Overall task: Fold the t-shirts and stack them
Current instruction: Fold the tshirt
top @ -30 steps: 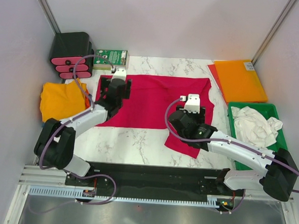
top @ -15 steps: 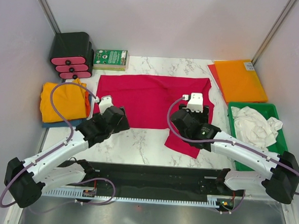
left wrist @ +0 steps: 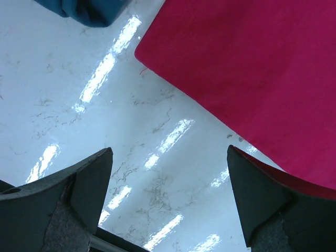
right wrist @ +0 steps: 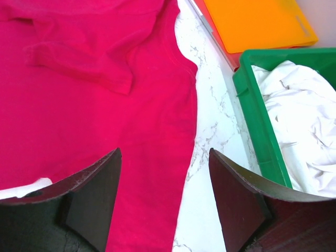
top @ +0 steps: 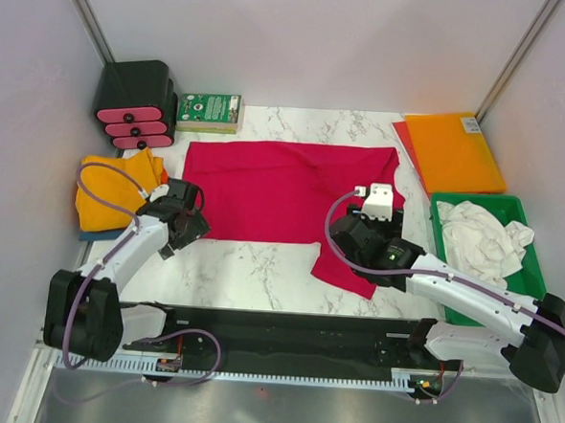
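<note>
From above: the red shirt point(top: 284, 188) lies flat and matte on the glossy marble table point(top: 260, 268), with one flap hanging toward the near edge. The yellow shirt point(top: 111, 187) sits folded at the left on a blue shirt point(top: 99, 234). The white shirt point(top: 482, 238) is crumpled in the green tray point(top: 523, 274), and a stiff orange sheet point(top: 451, 150) lies behind it. Half a second ago the left arm was stretched out low. Now it has swung left, and the left claw point(top: 187, 227) is beside the red shirt's near-left corner, close to the yellow one. The right claw point(top: 370, 222) has drifted slightly rightward over the red cloth.

Left wrist: bright reflections streak the marble, a straight red hem cuts across the upper right, and a blue fold peeks in top left. The jaws are spread wide, released, with only bare marble between them.

Right wrist: soft red fabric with a sleeve folded over it, the tray's hard rim to the right. The jaws stand apart above the red shirt, gripping nothing.
</note>
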{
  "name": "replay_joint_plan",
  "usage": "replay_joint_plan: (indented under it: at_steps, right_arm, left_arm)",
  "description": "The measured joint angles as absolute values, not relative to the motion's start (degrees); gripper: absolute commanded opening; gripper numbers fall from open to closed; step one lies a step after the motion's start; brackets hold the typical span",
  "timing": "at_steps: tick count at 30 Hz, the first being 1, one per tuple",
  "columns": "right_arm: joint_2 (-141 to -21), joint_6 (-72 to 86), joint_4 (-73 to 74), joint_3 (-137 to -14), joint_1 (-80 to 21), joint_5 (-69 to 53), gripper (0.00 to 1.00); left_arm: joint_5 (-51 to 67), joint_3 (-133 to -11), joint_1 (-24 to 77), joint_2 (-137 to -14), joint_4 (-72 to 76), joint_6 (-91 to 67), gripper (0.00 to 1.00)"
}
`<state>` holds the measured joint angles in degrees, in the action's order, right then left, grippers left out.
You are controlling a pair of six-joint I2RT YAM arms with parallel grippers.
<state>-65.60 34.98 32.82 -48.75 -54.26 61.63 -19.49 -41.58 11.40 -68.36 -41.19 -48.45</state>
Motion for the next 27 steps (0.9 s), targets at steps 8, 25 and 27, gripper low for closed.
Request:
replay_joint_plan:
  at_steps: [8, 25, 27]
  right_arm:
    - [-66.87, 34.92, 32.75, -48.12, -54.26, 61.23, 0.75]
    - [-69.19, 34.13, 27.38, -45.56, -54.26, 59.27, 0.75]
    - [-69.17, 34.13, 27.29, -45.52, -54.26, 59.07, 0.75]
  left_arm:
    - [-18.57, -47.64, 9.61, -78.24, -38.15, -44.16, 0.81]
    - [-17.74, -50.11, 1.19, -81.65, -36.6, -42.3, 0.65]
    - [-17.5, -49.69, 1.19, -82.61, -36.27, -42.3, 0.64]
